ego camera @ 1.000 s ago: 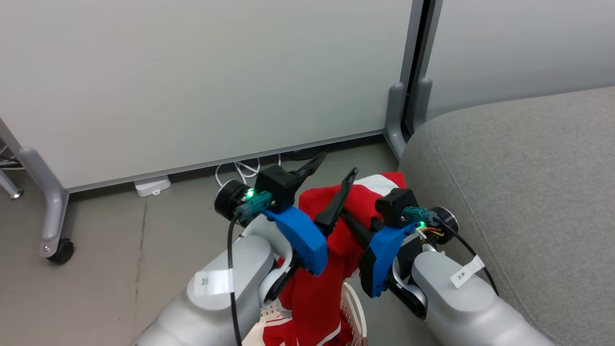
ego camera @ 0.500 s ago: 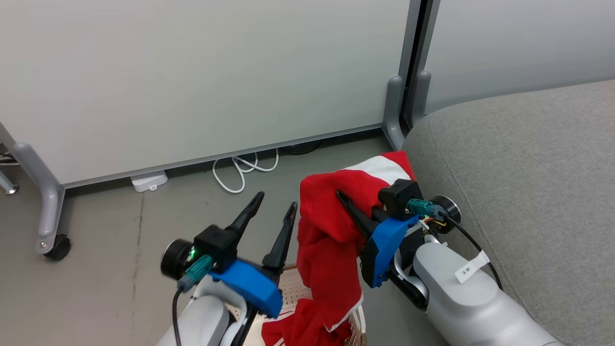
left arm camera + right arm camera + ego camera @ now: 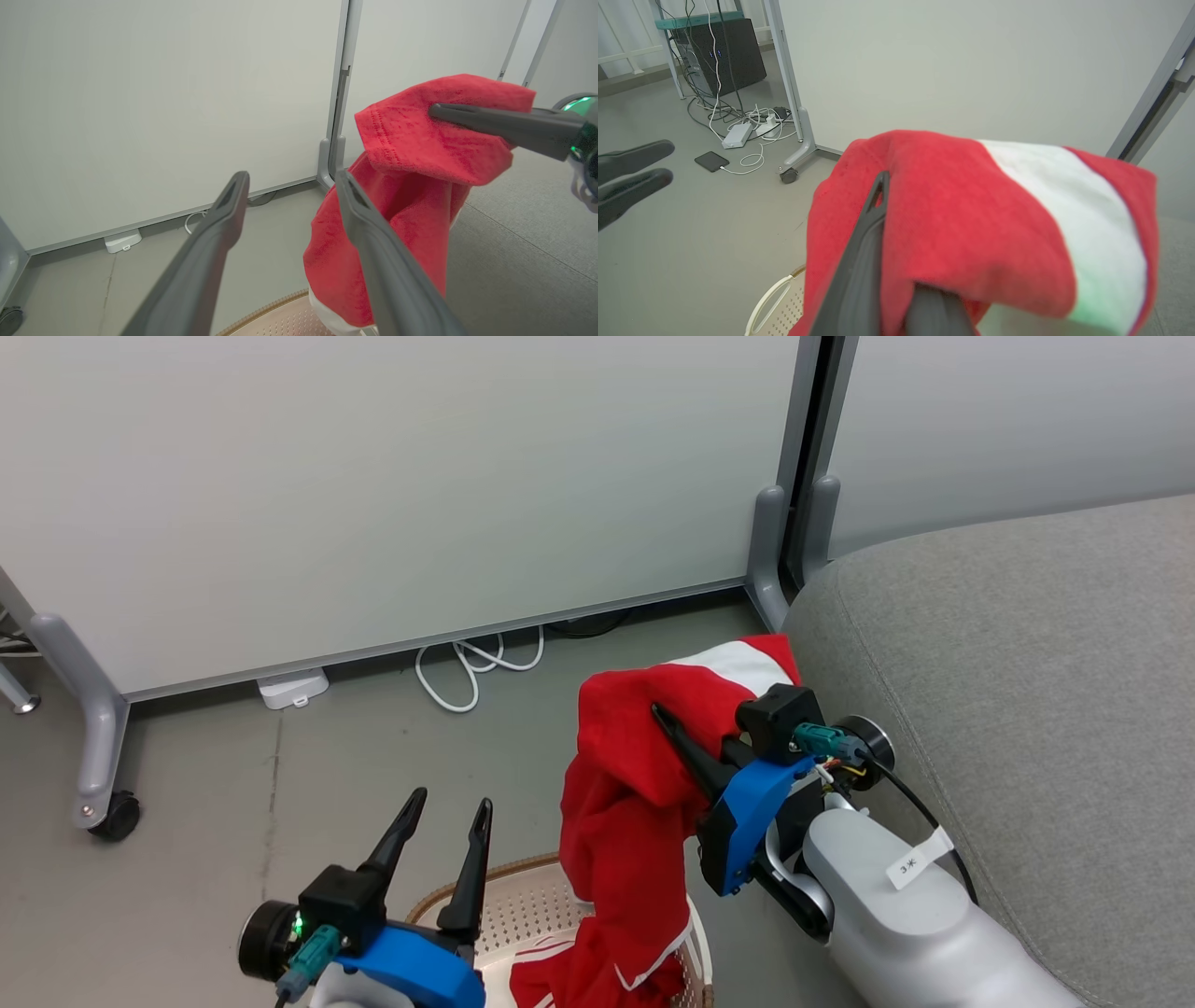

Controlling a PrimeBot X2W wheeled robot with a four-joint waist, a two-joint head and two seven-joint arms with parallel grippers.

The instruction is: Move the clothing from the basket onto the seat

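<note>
My right gripper (image 3: 665,717) is shut on the red clothing (image 3: 625,775), holding it up beside the grey seat (image 3: 1027,663). The garment's white stripe (image 3: 733,667) lies over the top, and its lower end hangs into the basket (image 3: 504,870) below. My left gripper (image 3: 450,800) stands open and empty over the basket's near-left rim, apart from the cloth. In the left wrist view the open left gripper (image 3: 292,182) points past the clothing (image 3: 420,154). In the right wrist view the clothing (image 3: 971,210) drapes over the right gripper (image 3: 889,196), hiding one finger.
White partition panels (image 3: 420,476) stand behind on grey feet, with a castor (image 3: 117,817) at the left. A white cable coil (image 3: 471,667) and an adapter (image 3: 291,689) lie on the floor. A black computer box (image 3: 724,51) and a cable tangle sit farther off.
My left gripper has drawn back down and to the left, away from the clothing and toward the basket, still open. The right gripper keeps its hold with the cloth barely moved.
</note>
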